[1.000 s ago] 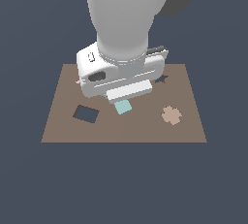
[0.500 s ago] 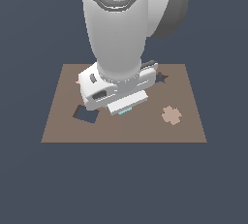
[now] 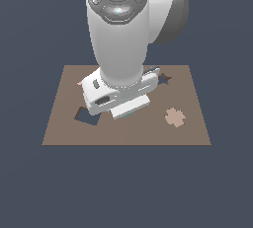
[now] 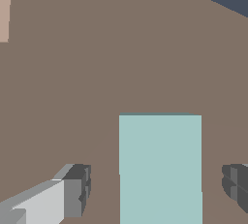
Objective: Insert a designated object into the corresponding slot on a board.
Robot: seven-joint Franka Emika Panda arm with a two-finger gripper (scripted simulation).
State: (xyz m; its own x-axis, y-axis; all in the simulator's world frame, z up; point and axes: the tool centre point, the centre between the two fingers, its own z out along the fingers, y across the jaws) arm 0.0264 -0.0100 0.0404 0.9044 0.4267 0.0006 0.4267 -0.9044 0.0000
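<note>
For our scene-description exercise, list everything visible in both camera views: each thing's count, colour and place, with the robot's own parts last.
Flat brown board: one, brown, on the dark blue-grey ground.
Light teal rectangular block: one, teal, lying on the board between the open fingers, touching neither.
Dark rectangular cut-out slot: one, dark, toward the exterior view's left.
Dark star-shaped hole: one, dark, far side, exterior view's right.
Tan cross-shaped piece: one, tan, exterior view's right.
Pink piece: one, mostly hidden behind the arm.
Hand: one, grey-white, open, low over the block.
</note>
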